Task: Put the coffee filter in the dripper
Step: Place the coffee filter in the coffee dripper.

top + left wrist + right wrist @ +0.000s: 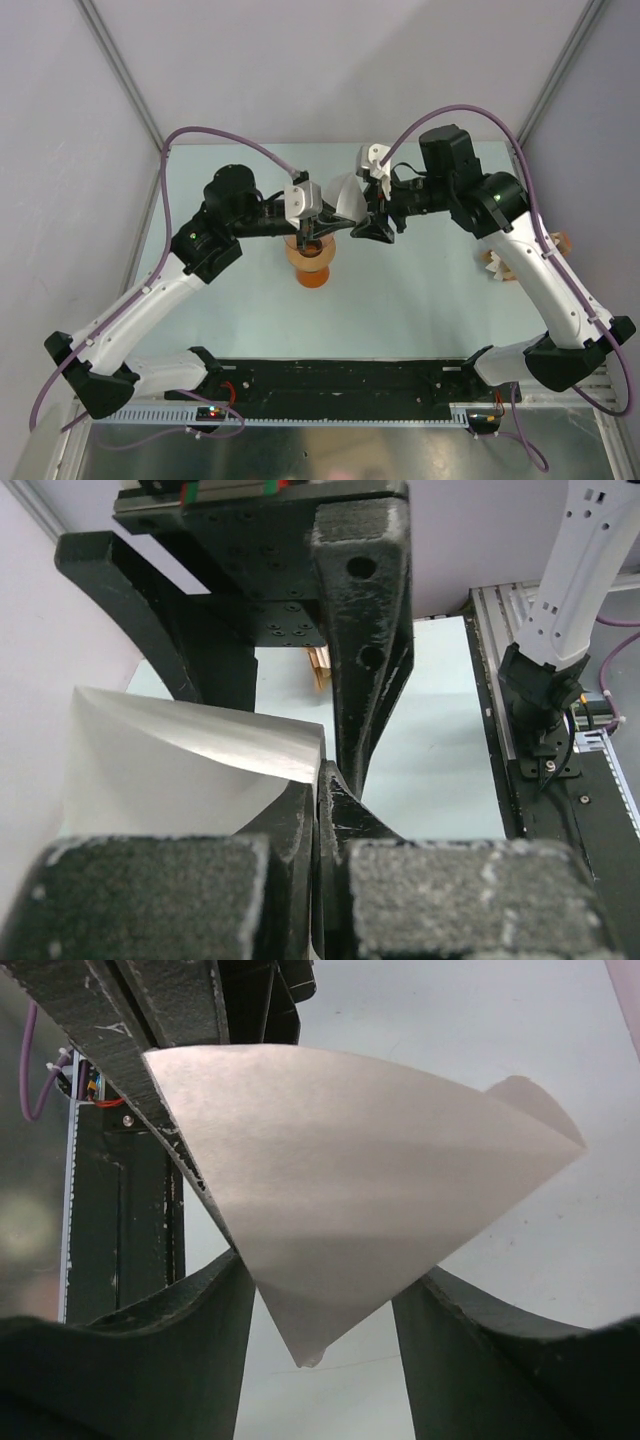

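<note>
The coffee filter (347, 196) is a white paper cone held in the air between my two grippers. My left gripper (322, 222) is shut on the filter's edge; in the left wrist view the paper (170, 770) runs into the closed left gripper (320, 780). My right gripper (325, 1290) stands open around the filter's pointed tip (350, 1180), one finger on each side of the cone. The right gripper (374, 228) sits just right of the filter. The dripper (313, 262), with its orange base, stands on the table right under the left gripper, which hides part of it.
A tan-and-white stack of paper fans (497, 265) lies at the right of the table, beside the right arm. The black rail (330, 385) with both arm bases runs along the near edge. Grey walls close in the back and sides.
</note>
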`<state>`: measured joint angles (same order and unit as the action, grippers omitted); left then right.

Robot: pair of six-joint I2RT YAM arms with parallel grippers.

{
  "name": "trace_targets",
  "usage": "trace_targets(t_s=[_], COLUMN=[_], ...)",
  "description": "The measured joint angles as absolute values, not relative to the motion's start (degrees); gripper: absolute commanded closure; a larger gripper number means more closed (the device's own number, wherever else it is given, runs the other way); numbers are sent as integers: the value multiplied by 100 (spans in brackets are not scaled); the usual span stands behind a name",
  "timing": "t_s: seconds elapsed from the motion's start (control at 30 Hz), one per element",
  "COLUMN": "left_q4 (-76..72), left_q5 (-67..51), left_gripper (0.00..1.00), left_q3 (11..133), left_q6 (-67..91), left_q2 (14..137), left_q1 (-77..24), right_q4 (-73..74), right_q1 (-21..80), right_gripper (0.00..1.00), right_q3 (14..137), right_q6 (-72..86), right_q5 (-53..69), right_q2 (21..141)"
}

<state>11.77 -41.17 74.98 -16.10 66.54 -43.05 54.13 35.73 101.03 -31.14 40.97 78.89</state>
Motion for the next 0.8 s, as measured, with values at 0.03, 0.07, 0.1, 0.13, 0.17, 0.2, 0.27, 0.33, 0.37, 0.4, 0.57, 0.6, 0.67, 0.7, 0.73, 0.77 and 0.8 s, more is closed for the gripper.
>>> trace_targets(t_s=[0.03,0.07,0.1,0.13,0.17,0.2,0.27,0.33,0.37,0.4,0.57,0.6,0.67,0.7,0.73,0.77,0.8], left_q4=[1179,1177,1177,1177,1175,1177,1175,1175,1175,1173,1168,1168,1186,1190,1199,1208,1214], left_q5=[-4150,-4187,-4213,-4226,-4228,-4235,-4241,-4250,-4261,-4263,-4248,-4244,-4318,-4351,-4368,-4372,-4370], left_gripper=[100,100,100,100,100,100,100,98,95,89,53,48,41,39,37,37,36], left_q3=[7498,7498,7498,7502,7502,7502,7505,7513,7516,7516,7516,7516,7516,7513,7513,7513,7511], left_q6=[-1640,-1658,-1686,-1708,-1723,-1754,-1798,-1822,-1833,-1852,-1916,-1898,-1852,-1846,-1824,-1800,-1776], left_q2=[6654,6654,6654,6654,6654,6654,6654,6654,6654,6654,6652,6648,6619,6595,6560,6514,6462], left_q1=[-4311,-4313,-4318,-4318,-4316,-4316,-4316,-4316,-4313,-4309,-4287,-4285,-4309,-4327,-4340,-4346,-4344], right_q4=[5411,5411,5415,5417,5417,5419,5426,5430,5435,5452,5489,5505,5437,5398,5371,5347,5317], right_q1=[3581,3590,3594,3597,3599,3605,3616,3616,3616,3618,3632,3634,3632,3629,3621,3605,3575], right_gripper=[47,49,50,51,51,53,57,64,65,66,69,69,70,71,71,72,72], right_q3=[10095,10095,10095,10095,10095,10095,10095,10095,10095,10092,10033,10003,9963,9944,9931,9920,9904], right_q6=[-3135,-3159,-3175,-3179,-3186,-3188,-3201,-3203,-3205,-3201,-3201,-3205,-3203,-3201,-3201,-3201,-3197], right_q5=[4101,4104,4130,4147,4165,4178,4215,4272,4296,4322,4414,4416,4397,4388,4386,4383,4381], right_q2=[7889,7889,7889,7889,7889,7889,7889,7889,7889,7887,7865,7850,7843,7843,7843,7841,7839])
